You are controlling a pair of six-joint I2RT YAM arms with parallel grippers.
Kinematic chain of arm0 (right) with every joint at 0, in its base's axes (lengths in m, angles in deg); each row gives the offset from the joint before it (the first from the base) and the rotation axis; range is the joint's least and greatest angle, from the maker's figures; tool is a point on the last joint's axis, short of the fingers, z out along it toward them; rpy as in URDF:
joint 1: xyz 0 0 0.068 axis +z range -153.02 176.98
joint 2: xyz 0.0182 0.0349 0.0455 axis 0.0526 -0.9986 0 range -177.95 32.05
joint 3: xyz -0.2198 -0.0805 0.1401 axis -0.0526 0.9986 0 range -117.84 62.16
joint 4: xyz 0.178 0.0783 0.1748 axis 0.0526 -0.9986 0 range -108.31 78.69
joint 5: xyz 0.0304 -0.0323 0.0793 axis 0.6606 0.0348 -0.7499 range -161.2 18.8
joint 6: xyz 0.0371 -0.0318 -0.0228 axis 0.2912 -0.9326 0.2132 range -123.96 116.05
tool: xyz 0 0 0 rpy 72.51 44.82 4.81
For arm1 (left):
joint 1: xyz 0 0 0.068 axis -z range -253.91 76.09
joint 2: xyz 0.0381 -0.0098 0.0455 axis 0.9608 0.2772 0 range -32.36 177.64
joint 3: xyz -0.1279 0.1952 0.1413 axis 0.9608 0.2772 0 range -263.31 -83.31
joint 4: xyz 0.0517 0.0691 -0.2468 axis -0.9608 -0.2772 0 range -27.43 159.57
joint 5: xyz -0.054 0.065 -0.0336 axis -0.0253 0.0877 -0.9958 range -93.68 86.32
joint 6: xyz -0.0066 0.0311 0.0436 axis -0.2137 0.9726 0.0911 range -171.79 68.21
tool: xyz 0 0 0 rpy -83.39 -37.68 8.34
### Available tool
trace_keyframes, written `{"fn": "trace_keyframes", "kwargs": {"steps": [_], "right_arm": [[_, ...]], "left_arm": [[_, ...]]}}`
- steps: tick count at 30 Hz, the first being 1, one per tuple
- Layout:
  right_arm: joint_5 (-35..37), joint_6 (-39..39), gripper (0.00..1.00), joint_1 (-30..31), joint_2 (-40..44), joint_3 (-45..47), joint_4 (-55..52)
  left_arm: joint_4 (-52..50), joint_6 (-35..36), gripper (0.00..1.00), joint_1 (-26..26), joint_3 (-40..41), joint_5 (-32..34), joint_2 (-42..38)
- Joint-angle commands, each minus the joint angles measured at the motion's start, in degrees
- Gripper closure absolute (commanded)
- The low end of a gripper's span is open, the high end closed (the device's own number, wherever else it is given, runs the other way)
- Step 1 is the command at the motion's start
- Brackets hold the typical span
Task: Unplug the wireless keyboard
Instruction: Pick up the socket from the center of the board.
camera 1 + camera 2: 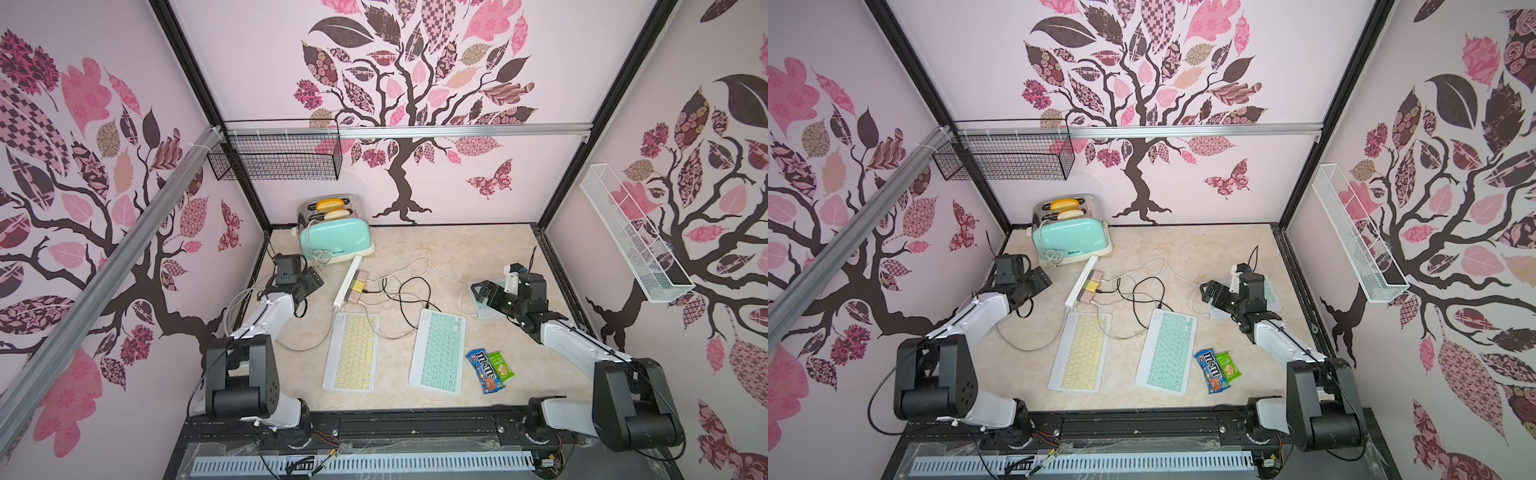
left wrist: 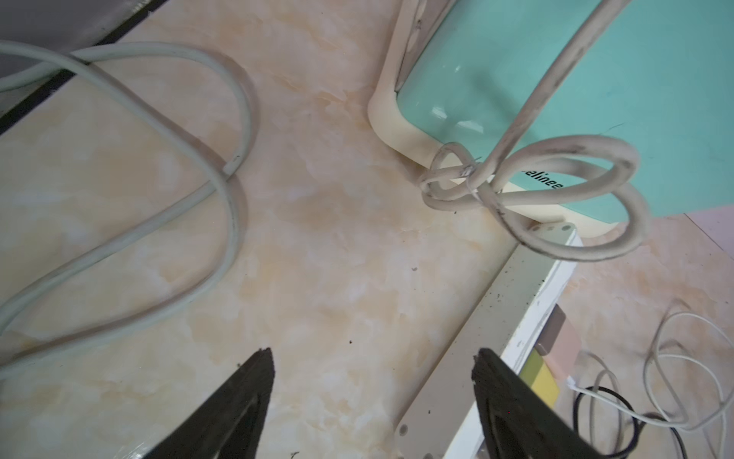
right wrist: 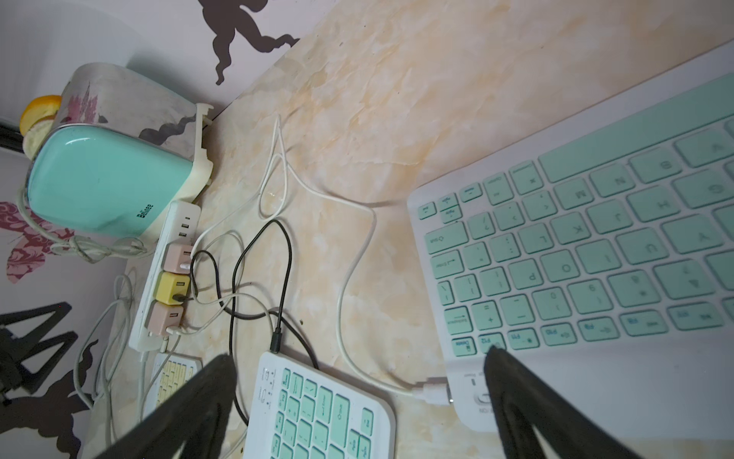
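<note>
The marbled tabletop [image 1: 457, 249] holds a toaster [image 1: 334, 239], power strip [image 1: 347, 282], cables [image 2: 234, 214], snack packets [image 1: 488, 370], yellow keyboard [image 1: 351, 351], green keyboard [image 1: 438, 351] and second green keyboard [image 3: 595, 258].

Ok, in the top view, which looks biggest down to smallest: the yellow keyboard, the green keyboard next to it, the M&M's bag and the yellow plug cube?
1. yellow keyboard and mint keyboard: they look about alike, so a tie.
2. M&M's bag.
3. yellow charger cube.

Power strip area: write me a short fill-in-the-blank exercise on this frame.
The power strip carries ___ charger cubes.
Its middle cube is ___.
The cable plugged into the centre green keyboard is ___.
The candy bag lies beside a ___ snack packet.
Missing words: three, yellow, black, green.
</note>
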Motion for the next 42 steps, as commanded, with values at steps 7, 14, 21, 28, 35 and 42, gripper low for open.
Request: {"fn": "trace_keyframes", "kwargs": {"steps": [7, 14, 21, 28, 35, 42], "right_arm": [[-0.34, -1.85, 0.00, 4.10, -0.72, -1.66, 2.14], [-0.77, -1.89, 0.01, 4.36, -1.57, -2.08, 1.66], [-0.88, -2.06, 0.01, 4.37, -2.09, -2.48, 0.91], [-0.91, -2.06, 0.01, 4.37, -2.26, -2.65, 0.35], [-0.91, -1.98, 0.00, 4.39, -3.05, -2.55, 0.21], [-0.48, -1.76, 0.00, 4.39, -2.99, -2.74, -0.37]], "left_arm": [[-17.51, 17.21, 0.02, 0.08, -11.75, -5.30, 5.54], [-21.39, 29.71, 0.10, 0.38, -16.42, -13.30, 9.70], [-19.31, 38.92, 0.12, 4.56, -13.25, -15.79, 11.61], [-19.26, 38.81, 0.17, 7.10, -13.00, -13.32, 13.76], [-21.10, 38.29, 0.24, 8.26, -13.17, -11.83, 15.25], [-21.85, 39.24, 0.29, 10.31, -13.82, -5.26, 16.80]]}}
